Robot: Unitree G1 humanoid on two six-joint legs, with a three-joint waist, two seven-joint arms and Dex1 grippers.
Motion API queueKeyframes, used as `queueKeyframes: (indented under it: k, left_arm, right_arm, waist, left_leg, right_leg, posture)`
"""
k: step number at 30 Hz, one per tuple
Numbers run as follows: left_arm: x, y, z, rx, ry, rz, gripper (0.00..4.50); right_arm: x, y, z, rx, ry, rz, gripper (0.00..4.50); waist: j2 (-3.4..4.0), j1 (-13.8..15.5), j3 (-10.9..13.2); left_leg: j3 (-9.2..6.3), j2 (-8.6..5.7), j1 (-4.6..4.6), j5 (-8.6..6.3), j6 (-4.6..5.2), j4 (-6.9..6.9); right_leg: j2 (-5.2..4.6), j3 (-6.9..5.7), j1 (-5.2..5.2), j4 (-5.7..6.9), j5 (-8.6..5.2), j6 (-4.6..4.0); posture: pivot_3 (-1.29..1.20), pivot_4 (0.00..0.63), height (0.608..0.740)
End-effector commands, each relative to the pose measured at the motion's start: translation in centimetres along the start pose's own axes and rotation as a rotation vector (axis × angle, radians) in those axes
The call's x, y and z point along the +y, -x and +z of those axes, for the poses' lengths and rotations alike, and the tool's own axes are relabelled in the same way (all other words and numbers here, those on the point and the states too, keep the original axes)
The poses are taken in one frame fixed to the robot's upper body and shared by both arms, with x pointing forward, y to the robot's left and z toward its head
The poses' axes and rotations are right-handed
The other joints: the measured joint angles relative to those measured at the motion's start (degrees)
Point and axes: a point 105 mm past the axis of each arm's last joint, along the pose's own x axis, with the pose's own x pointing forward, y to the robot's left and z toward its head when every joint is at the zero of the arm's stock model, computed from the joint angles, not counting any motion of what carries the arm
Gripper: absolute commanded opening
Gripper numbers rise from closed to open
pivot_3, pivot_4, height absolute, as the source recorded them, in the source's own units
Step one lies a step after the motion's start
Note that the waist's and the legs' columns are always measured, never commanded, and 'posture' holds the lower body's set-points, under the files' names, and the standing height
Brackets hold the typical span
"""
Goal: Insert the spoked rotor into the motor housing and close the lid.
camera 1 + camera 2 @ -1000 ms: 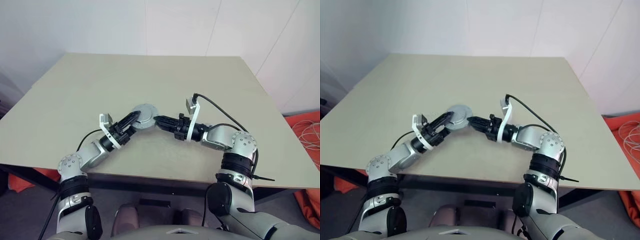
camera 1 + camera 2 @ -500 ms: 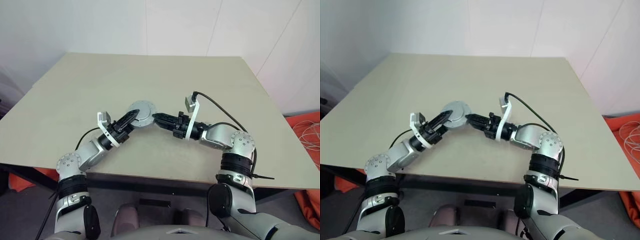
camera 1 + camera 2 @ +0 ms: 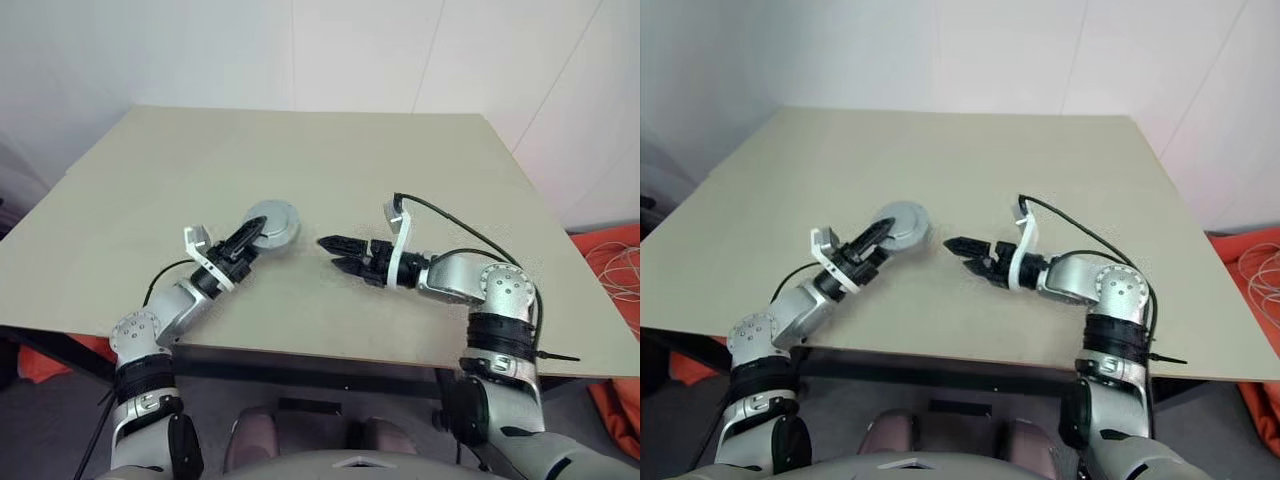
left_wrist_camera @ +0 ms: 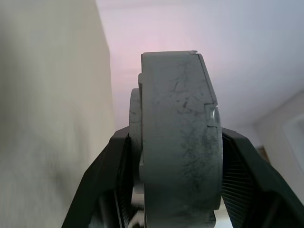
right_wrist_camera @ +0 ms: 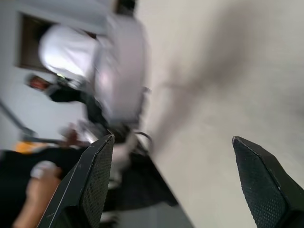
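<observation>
My left claw (image 3: 252, 232) is clamped on the edges of the closed grey housing (image 3: 272, 224), lifted just off the bench (image 3: 420, 160). My right claw (image 3: 332, 252) hangs spread wide and empty beside it. I should set it down flat before letting go.

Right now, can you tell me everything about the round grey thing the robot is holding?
It is the lid, a thick round grey cap, closed on the motor housing. It looks like dull, scuffed metal with a small flat hub on its face. The left gripper pinches it across its thickness, tilted above the table. The right gripper is apart, jaws open.
</observation>
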Motion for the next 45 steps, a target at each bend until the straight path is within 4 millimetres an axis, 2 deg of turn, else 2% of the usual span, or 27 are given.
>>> queueKeyframes:
  k: [1,3,5,8,10,13,16,20,26,34,42,45]
  left_arm:
    - [-3.5,-0.4,3.4,-0.189,-0.073,-0.076,2.06]
    - [-3.2,-0.5,4.8,-0.279,-0.069,-0.029,2.06]
    - [-2.9,-0.5,6.1,-0.358,-0.057,0.006,2.06]
    - [-1.8,-0.2,8.3,-0.502,-0.034,0.086,2.06]
    - [-1.2,-0.1,9.0,-0.537,-0.025,0.123,2.06]
    - [-0.6,-0.2,9.3,-0.555,-0.026,0.167,2.06]
    - [0.3,0.1,10.1,-0.605,-0.019,0.220,2.06]
    - [1.1,0.3,10.3,-0.612,-0.031,0.275,2.06]
    - [1.7,0.2,10.5,-0.654,0.049,0.302,2.06]
    - [2.0,1.7,11.9,-0.864,0.106,0.400,2.06]
    - [1.6,0.8,9.6,-0.804,0.178,0.458,2.06]
    - [1.5,0.9,8.6,-0.776,0.171,0.478,3.08]
  right_arm:
    - [1.7,1.0,1.2,-0.023,0.222,-0.024,4.50]
    - [2.3,1.4,2.1,-0.075,0.361,-0.034,4.50]
    - [3.6,1.8,2.7,-0.140,0.459,0.041,4.50]
    - [4.8,2.2,2.8,-0.155,0.621,0.104,4.50]
    - [5.2,2.2,2.5,-0.152,0.786,0.113,4.50]
    - [4.2,1.9,1.6,-0.081,0.979,0.081,4.50]
    - [3.1,1.7,1.1,-0.049,1.073,0.056,4.50]
    - [1.9,1.5,0.9,-0.031,1.121,0.022,4.50]
    - [1.8,1.4,0.7,-0.030,1.123,0.032,4.50]
    - [1.9,1.2,1.1,-0.060,1.102,0.025,4.50]
    - [1.7,1.0,1.5,-0.073,1.107,-0.003,4.50]
    - [1.6,1.0,1.5,-0.074,1.108,-0.011,4.50]
  waist:
    - [-0.04,0.0,0.0]
    - [-0.05,0.1,0.0]
    - [-0.13,0.1,0.0]
    - [-0.14,0.7,0.0]
    - [-0.21,1.0,0.0]
    - [-0.41,1.2,0.0]
    - [-0.62,1.3,0.0]
    - [-0.69,1.1,0.0]
    - [-0.70,1.0,0.0]
    - [-0.73,0.9,0.0]
    - [-0.78,0.9,0.0]
    - [-0.81,0.8,0.0]
  left_leg:
    - [0.00,0.00,-0.03,-0.01,0.01,0.05]
    - [0.00,0.02,-0.03,-0.03,0.05,0.09]
    - [0.00,0.03,-0.04,-0.03,0.05,0.16]
    - [0.00,0.04,-0.08,-0.15,0.26,0.41]
    - [-0.01,0.03,-0.11,-0.23,0.39,0.61]
    - [-0.01,0.04,-0.19,-0.34,0.58,0.75]
    - [-0.09,0.04,-0.30,-0.36,0.61,0.81]
    - [-0.11,0.02,-0.38,-0.36,0.62,0.86]
    - [-0.11,0.02,-0.33,-0.36,0.62,0.87]
    - [-0.11,0.03,-0.29,-0.36,0.63,0.92]
    - [-0.11,0.03,-0.31,-0.36,0.63,0.96]
    - [-0.11,0.04,-0.31,-0.37,0.64,1.01]
  right_leg:
    - [0.00,0.00,0.01,0.00,0.01,0.02]
    - [0.02,0.00,0.15,-0.01,0.01,0.03]
    - [0.03,-0.01,0.17,-0.02,0.01,0.05]
    - [0.01,-0.02,0.18,-0.06,0.05,0.13]
    - [-0.02,-0.02,0.19,-0.11,0.11,0.24]
    - [-0.10,0.03,0.23,-0.18,0.19,0.37]
    - [-0.11,0.04,0.21,-0.19,0.21,0.41]
    - [-0.09,0.02,0.16,-0.17,0.21,0.41]
    - [-0.08,0.03,0.16,-0.10,0.11,0.21]
    - [-0.08,0.03,0.21,-0.05,0.13,0.15]
    - [-0.09,0.03,0.21,-0.02,0.13,0.13]
    - [-0.09,0.04,0.21,-0.01,0.14,0.12]
  posture:
    - [0.00,0.000,0.740]
    - [0.00,0.000,0.740]
    - [0.00,0.000,0.740]
    - [0.00,0.000,0.740]
    - [0.00,0.000,0.740]
    - [0.00,0.000,0.740]
    - [0.00,0.000,0.740]
    - [0.00,0.000,0.740]
    - [0.00,0.000,0.740]
    - [0.00,0.000,0.740]
    - [0.00,0.000,0.740]
    - [0.00,0.000,0.740]
